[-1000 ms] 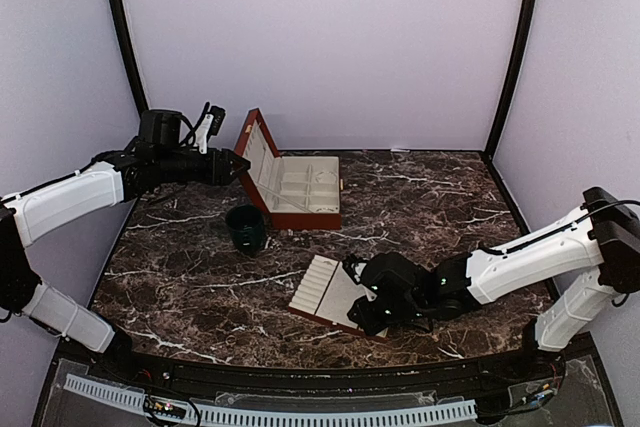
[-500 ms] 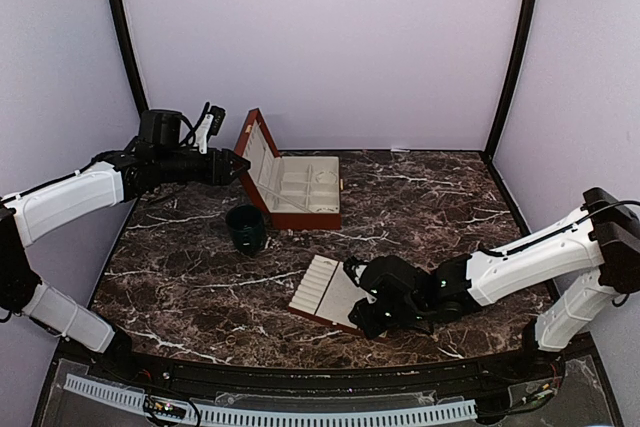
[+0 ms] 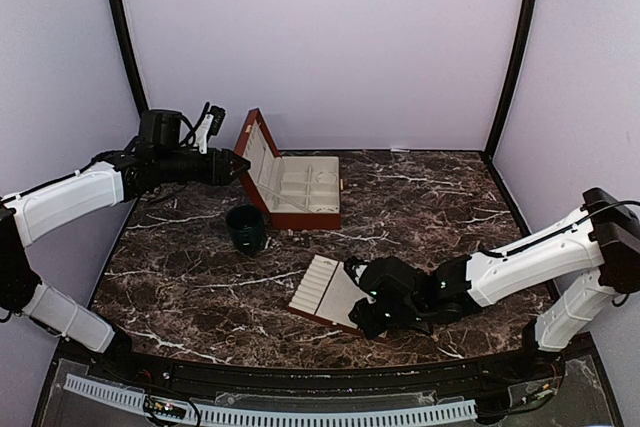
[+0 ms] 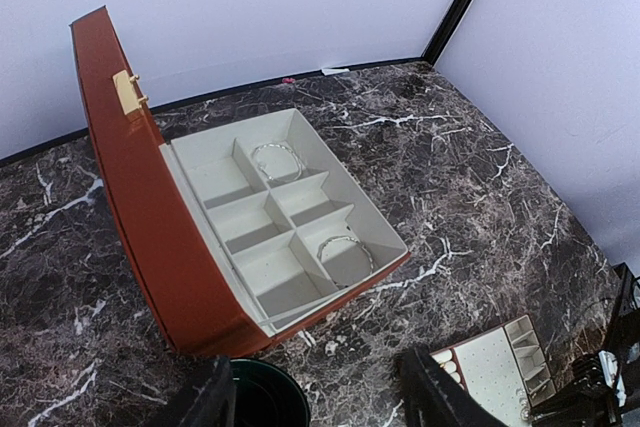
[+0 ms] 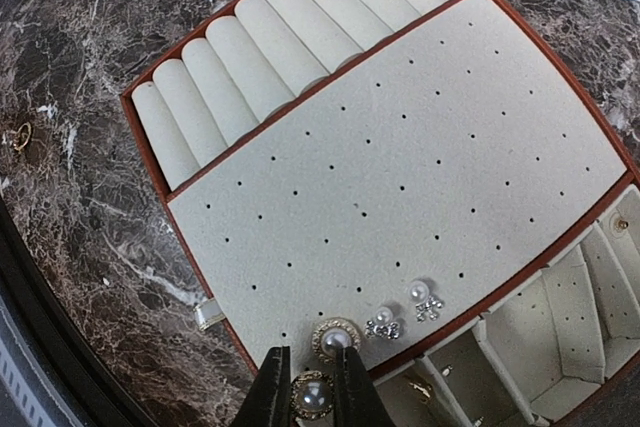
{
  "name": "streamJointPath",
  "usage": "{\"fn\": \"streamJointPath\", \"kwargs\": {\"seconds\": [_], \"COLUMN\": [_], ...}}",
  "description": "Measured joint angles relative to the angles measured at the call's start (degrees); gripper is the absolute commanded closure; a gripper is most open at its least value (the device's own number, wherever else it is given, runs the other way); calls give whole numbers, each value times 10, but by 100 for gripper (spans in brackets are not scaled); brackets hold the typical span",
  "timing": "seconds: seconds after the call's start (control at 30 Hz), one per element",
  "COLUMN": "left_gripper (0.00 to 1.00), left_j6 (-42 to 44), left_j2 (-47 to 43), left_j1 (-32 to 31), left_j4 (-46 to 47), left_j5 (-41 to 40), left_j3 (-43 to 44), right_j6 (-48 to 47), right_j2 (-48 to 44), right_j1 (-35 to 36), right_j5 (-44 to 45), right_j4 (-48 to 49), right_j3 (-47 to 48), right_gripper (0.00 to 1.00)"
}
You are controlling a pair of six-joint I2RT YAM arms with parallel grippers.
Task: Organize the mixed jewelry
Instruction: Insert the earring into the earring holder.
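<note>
one pearl stud [image 5: 312, 399] tight in right claw [image 5: 311, 372]; left claw [image 4: 318, 392] wide, empty

I get soft, even overhead light in all three views; nothing is dim. The pale walls [image 3: 330, 37] read bright and flat, and the dark marble table [image 3: 200, 287] shows only faint, diffuse shadows by the cup [image 3: 245, 228] and open box [image 3: 300, 192]. The top view is slightly grainy, so tiny pieces smear. In the left wrist view the fingers [image 4: 440, 397] of the left gripper [image 4: 318, 392] sit blurred at the bottom edge. In the right wrist view the tray [image 5: 400, 177] bows at its edges, and the pearl stud [image 5: 312, 397] pinched in the right gripper [image 5: 312, 372] carries a small glint.
</note>
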Motion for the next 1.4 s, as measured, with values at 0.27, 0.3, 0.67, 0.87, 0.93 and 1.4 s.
{"fn": "streamJointPath", "kwargs": {"seconds": [0.27,0.3,0.67,0.87,0.93,1.4], "left_gripper": [41,41,42,41,41,41], "left_j6": [0,0,0,0,0,0], "left_j2": [0,0,0,0,0,0], "left_j1": [0,0,0,0,0,0], "left_j4": [0,0,0,0,0,0], "left_j5": [0,0,0,0,0,0], "left_j3": [0,0,0,0,0,0], "right_j6": [0,0,0,0,0,-1], "right_j2": [5,6,7,1,1,-3], "right_j1": [0,0,2,2,2,3], "right_j5": [0,1,11,21,24,26], "right_j4": [10,12,15,14,14,21], "right_j3": [0,0,0,1,2,3], "right_gripper": [100,100,100,100,100,100]}}
